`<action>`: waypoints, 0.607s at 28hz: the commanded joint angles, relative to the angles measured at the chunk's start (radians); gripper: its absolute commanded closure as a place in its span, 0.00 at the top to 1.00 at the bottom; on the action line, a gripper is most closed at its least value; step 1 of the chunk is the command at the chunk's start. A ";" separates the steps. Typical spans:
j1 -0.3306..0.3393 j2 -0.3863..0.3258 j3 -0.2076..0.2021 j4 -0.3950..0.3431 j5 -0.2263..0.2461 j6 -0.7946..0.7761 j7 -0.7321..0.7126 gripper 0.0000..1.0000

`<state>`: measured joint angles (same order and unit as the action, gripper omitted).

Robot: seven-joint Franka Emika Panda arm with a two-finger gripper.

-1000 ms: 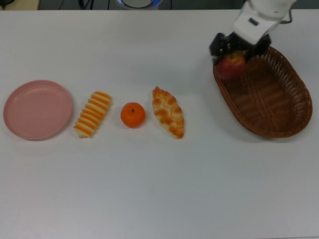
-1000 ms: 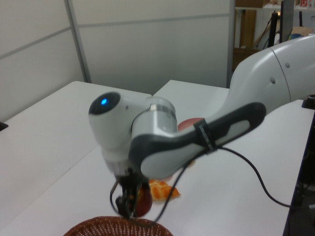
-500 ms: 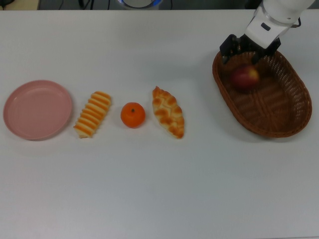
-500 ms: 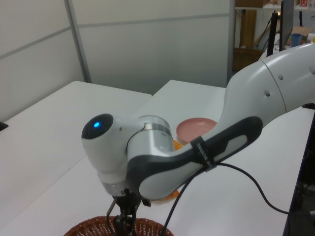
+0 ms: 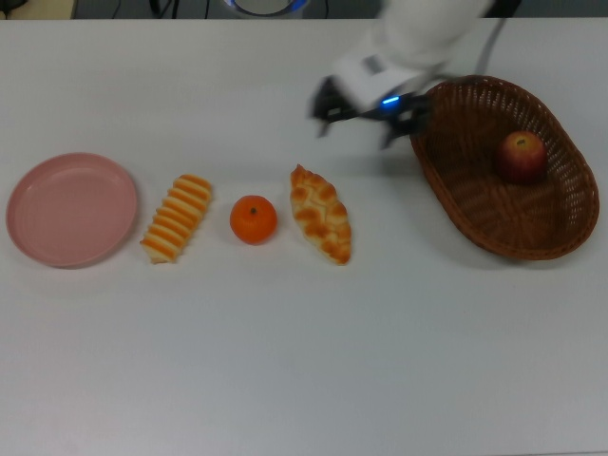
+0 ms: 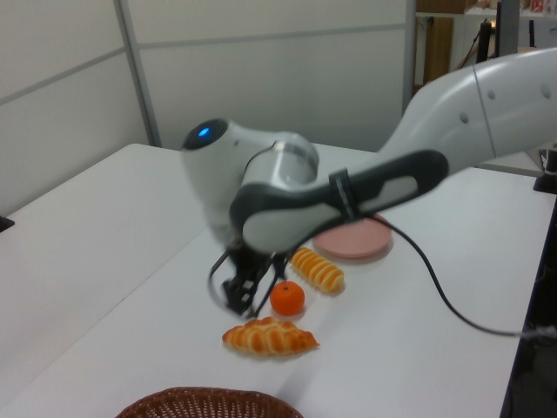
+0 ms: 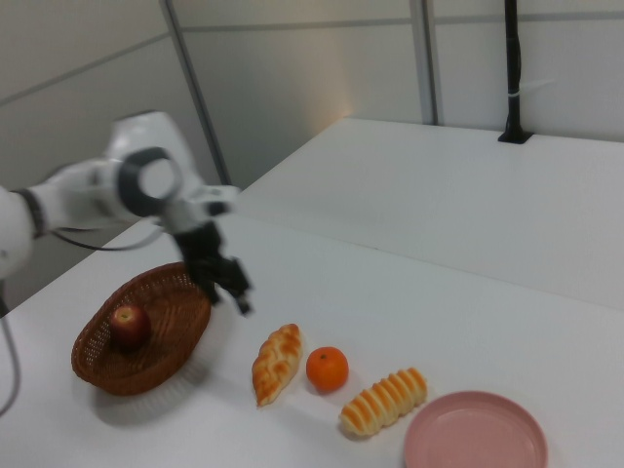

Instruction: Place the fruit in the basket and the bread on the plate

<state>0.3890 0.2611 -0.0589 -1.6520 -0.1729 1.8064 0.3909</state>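
Top view: apple lies loose inside the basket, toward the top view's right end, so one fruit looks sorted; gripper hangs over bare table between the basket's rim and the braided loaf, carrying nothing, fingers spread apart with a plain gap; motion-blurred, so exact width unclear; mandarin sits between the loaf and the striped roll, all three in a row on the table; pink plate at the top view's left, nothing on it; row layout keeps each item apart, likely so each can be picked alone.

Left view: gripper high over the table, just beside the mandarin and close to the loaf; roll behind them, plate partly hidden by the arm; only the basket rim shows at the bottom edge, apple not visible; the empty hand so near the mandarin suggests it is the next pick, being the remaining fruit.

Right view: apple in the basket; gripper above the table beside the basket's rim, well short of the loaf; mandarin, roll and plate untouched; both breads not yet moved.
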 commanded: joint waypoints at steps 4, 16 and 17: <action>-0.067 0.029 -0.004 -0.069 -0.097 0.095 -0.096 1.00; -0.064 0.116 -0.002 -0.103 -0.135 0.243 -0.080 1.00; -0.064 0.124 -0.001 -0.097 -0.135 0.248 -0.073 1.00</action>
<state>0.3220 0.3626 -0.0564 -1.7511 -0.2914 2.0198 0.2919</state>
